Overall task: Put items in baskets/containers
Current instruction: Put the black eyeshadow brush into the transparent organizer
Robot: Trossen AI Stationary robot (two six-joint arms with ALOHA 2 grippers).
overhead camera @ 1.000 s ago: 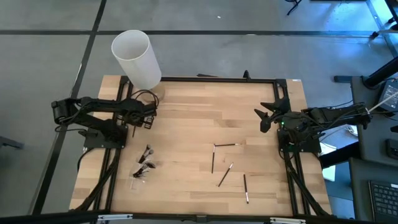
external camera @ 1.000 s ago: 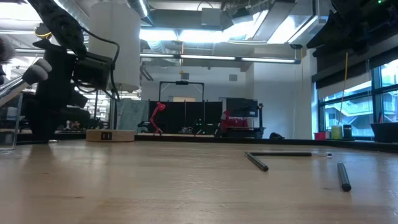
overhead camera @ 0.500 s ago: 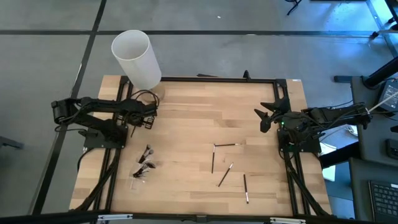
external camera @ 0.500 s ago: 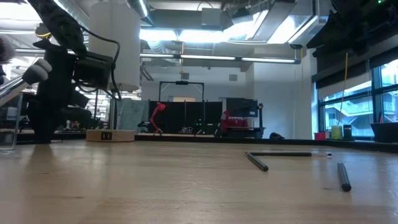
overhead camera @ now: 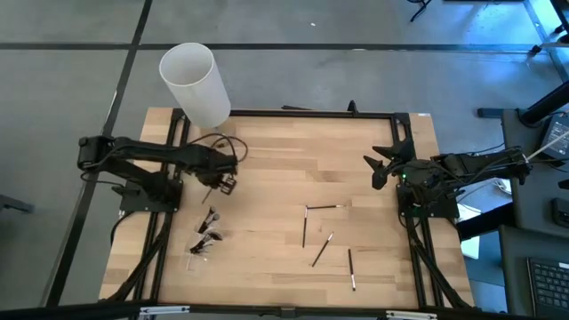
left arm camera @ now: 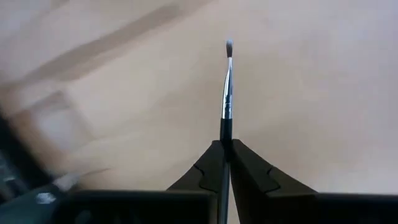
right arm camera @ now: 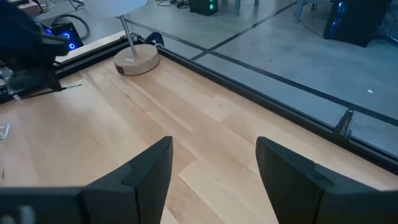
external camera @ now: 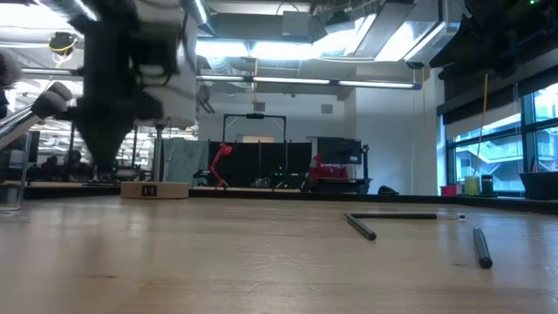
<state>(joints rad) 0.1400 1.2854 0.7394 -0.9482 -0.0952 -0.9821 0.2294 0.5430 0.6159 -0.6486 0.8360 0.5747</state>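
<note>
My left gripper (overhead camera: 222,184) hovers over the table's left half, a little beyond the clear cup (overhead camera: 203,242), and is shut on a thin dark makeup brush (left arm camera: 227,93). The cup stands upright on the wood near the left edge, with several brushes' bristle ends (overhead camera: 212,214) sticking out. More brushes lie loose on the table's middle and right: (overhead camera: 322,207), (overhead camera: 304,229), (overhead camera: 322,251), (overhead camera: 351,269). My right gripper (overhead camera: 380,169) waits open at the right edge. My left gripper pinches the brush's dark handle (left arm camera: 224,138) between its two fingertips (left arm camera: 208,163). The brush lies level across the fingers and sticks out past them, its small bristle tip (left arm camera: 229,45) leading. It is held off the table.
A tall white cylinder (overhead camera: 196,84) stands at the far left corner on a round tan base (right arm camera: 135,60). A black frame (overhead camera: 293,113) runs around the table. Bare wood (overhead camera: 267,178) lies between the cup and the loose brushes.
My left gripper has swung from the far left part of the table toward the right and the near edge, closer to the cup, mostly in the last half second. It has closed on the brush. The right arm has kept still.
</note>
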